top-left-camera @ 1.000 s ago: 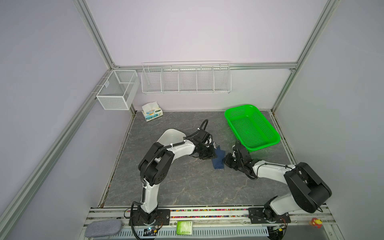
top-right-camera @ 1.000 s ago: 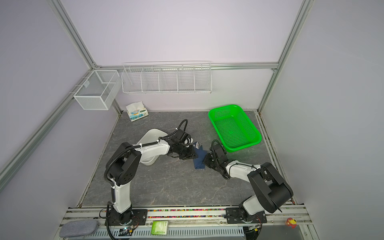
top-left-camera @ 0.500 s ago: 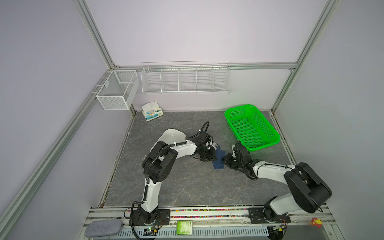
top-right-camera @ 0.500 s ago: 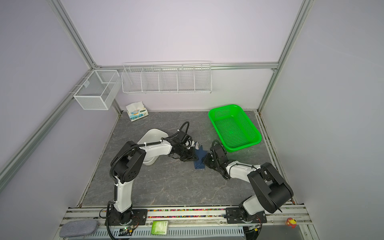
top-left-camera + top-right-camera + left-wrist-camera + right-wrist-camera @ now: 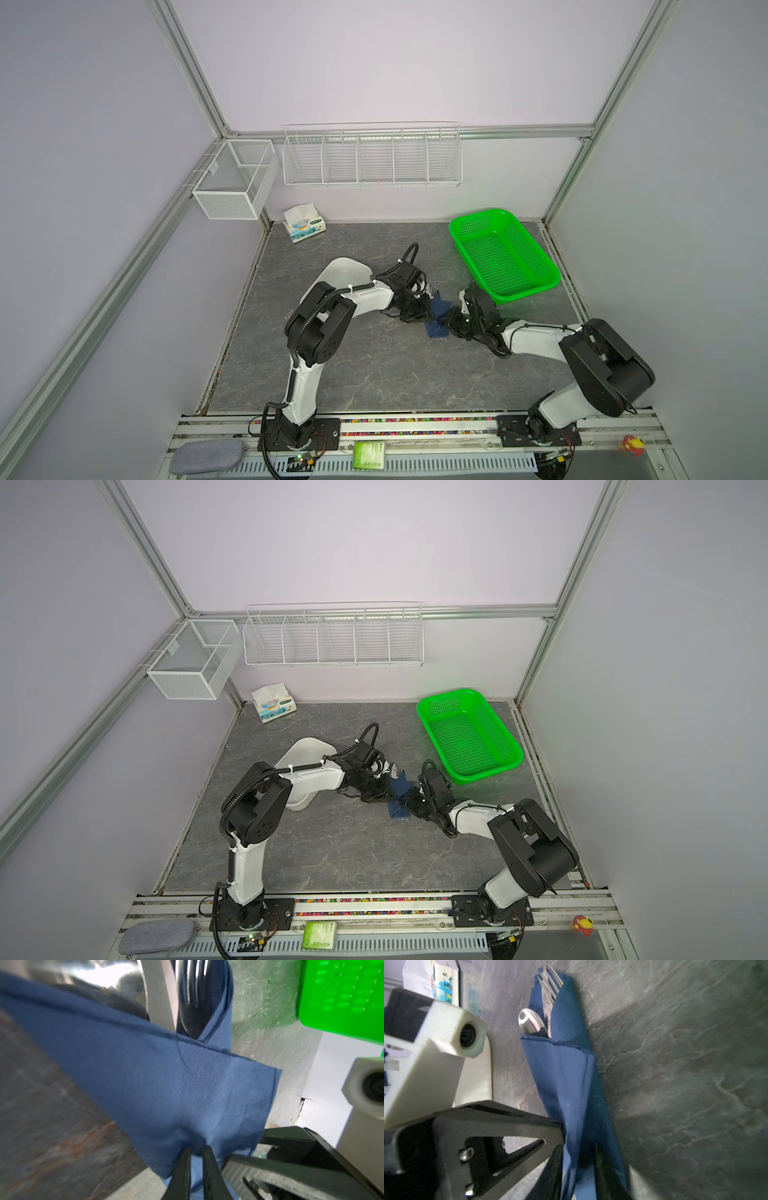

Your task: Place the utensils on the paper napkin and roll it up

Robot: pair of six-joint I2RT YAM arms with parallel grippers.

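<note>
Although the white tissue pack (image 5: pixel 305 224) at the table's 11 o'clock corner carries blue print, we cannot read its wording in any view, nor that on the small green card (image 5: pixel 369 453) on the front rail at 6 o'clock. The thin navy blue paper napkin (image 5: pixel 566 1076) lies near the middle of the grey marbled table (image 5: pixel 374 374), wrapped around the shiny silver metal utensils (image 5: pixel 550 982). In both top views we see only their tips poking out toward 12 o'clock. The right wrist view shows fork tines and a round spoon bowl, and the left wrist view a flat blade beside the fork. The left gripper (image 5: pixel 196 1148), at the roll's 9 o'clock, has its jaws nearly together, pinching a fold of napkin. The right gripper (image 5: pixel 579 1147), at 4 o'clock, holds its jaws slightly wider, clamped on the roll's bunched end.
</note>
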